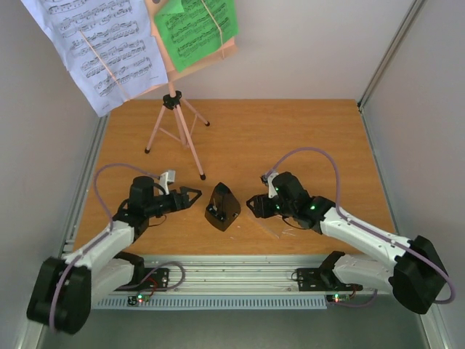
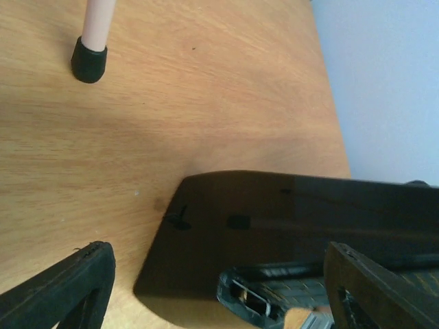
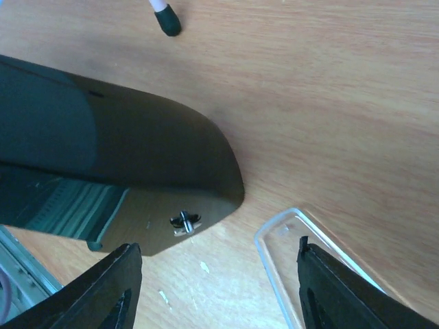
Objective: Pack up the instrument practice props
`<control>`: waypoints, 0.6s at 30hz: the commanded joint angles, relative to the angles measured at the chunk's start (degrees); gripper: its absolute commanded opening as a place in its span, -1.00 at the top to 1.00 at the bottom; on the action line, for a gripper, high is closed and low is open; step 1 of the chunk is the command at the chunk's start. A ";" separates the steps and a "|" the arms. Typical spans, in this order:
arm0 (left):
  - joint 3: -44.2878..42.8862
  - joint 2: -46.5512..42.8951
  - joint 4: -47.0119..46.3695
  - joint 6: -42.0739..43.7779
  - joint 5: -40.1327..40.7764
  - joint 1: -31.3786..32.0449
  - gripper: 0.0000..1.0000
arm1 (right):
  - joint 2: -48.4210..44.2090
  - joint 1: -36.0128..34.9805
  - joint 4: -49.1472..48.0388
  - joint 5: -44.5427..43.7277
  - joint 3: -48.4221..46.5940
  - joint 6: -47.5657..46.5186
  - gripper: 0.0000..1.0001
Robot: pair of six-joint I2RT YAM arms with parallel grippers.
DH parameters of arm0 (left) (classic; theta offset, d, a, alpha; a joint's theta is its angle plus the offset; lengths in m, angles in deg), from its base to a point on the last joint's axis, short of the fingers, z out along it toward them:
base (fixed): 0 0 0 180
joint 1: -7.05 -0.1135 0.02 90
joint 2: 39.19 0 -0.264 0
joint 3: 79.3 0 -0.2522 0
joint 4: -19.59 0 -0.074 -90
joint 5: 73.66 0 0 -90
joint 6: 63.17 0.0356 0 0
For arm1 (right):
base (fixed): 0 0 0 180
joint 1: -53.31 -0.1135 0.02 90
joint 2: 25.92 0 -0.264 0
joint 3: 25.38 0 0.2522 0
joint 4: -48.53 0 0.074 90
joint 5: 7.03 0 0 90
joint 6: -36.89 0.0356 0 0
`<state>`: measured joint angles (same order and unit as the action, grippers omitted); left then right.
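Now we are looking down on the table [image 1: 290, 138], and the small black metronome [image 1: 222, 208] is sitting near the front edge, right between the two arms. The left claw [image 1: 195, 195] is pointing at it from the left with its fingers [image 2: 68, 288] standing wide apart, gripping nothing. From the wrist we are seeing the dark body filling the space ahead of that claw, though the overhead view is showing a small gap between them.

Over on the other side, the right claw [image 1: 252, 206] is also gaping wide and holding nothing, just beside the metronome. Its wrist camera is catching a little metal key [image 3: 184, 221] on the face turned toward it. The clear cover [image 3: 281, 236] is lying flat on the wood, off the metronome, partly under that claw's right finger.

Further back on the left, the pink music stand [image 1: 172, 98] is standing on its three legs, with one foot close behind the left claw. It is carrying a white sheet [image 1: 94, 43] and a green sheet [image 1: 195, 29] of printed music, side by side. One black rubber foot [image 2: 88, 60] is showing in the left wrist view.
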<state>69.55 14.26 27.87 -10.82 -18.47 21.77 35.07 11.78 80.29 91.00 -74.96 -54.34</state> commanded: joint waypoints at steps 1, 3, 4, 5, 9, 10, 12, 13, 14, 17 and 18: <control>0.39 10.23 -18.01 -0.63 -4.57 0.49 -0.62 | 3.97 -0.65 -7.33 1.42 0.22 5.32 -0.24; 0.97 15.71 -23.99 -1.94 -6.81 0.82 -0.54 | 6.30 -1.02 -8.52 1.40 0.39 5.66 -0.21; 1.11 17.77 -26.60 -2.41 -8.18 1.10 -0.51 | 7.43 -1.31 -8.96 1.28 0.32 5.90 -0.20; 1.17 19.41 -28.57 -2.62 -8.72 1.35 -0.49 | 8.38 -1.70 -9.49 1.25 0.26 6.23 -0.18; 1.09 25.68 -34.50 -2.35 -10.86 2.41 -0.38 | 11.75 -2.69 -12.42 1.89 -0.63 7.35 -0.15; 0.98 26.97 -36.00 -2.55 -11.30 2.90 -0.35 | 12.45 -2.78 -12.76 1.78 -1.04 7.46 -0.15; 0.60 29.15 -37.54 -3.07 -11.89 3.70 -0.27 | 13.64 -2.82 -13.42 1.40 -1.63 7.61 -0.15; 0.52 29.86 -38.04 -3.21 -12.16 4.04 -0.25 | 14.31 -2.89 -13.71 1.07 -1.87 7.61 -0.15; 0.68 30.30 -38.84 -3.42 -12.24 4.33 -0.23 | 14.88 -2.81 -14.02 0.73 -2.09 7.50 -0.15; 1.65 30.31 -40.71 -4.45 -12.13 4.69 -0.20 | 17.30 -2.84 -15.31 -0.12 -2.94 7.10 -0.15; 1.80 30.08 -40.38 -4.53 -12.03 4.81 -0.19 | 17.83 -2.85 -15.66 -0.41 -3.20 7.02 -0.15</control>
<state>70.21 44.38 -5.05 -14.80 -28.48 25.57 50.79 9.33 68.64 91.81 -75.61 -47.85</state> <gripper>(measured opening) 0.603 0.576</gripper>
